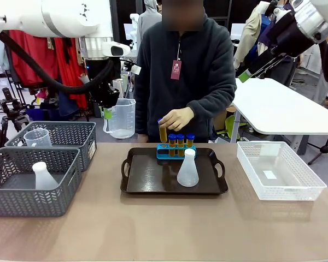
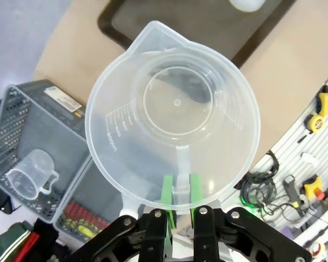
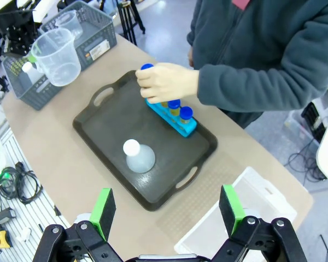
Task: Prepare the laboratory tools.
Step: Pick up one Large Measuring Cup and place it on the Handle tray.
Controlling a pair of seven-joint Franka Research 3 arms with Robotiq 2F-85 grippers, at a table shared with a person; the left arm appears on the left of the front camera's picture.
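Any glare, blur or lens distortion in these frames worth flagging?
Front view: sharp, evenly lit, mild sheen on the dark brown plastic tray. Left wrist view: the clear plastic measuring jug sits close to the lens and hazes what lies behind its base. Right wrist view: wide-angle bend along the table edge; the translucent white conical flask is crisp, no glare.

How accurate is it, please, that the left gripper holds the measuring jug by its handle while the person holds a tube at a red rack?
One detail is off: the rack is blue, not red, as the front view shows; the rest holds.
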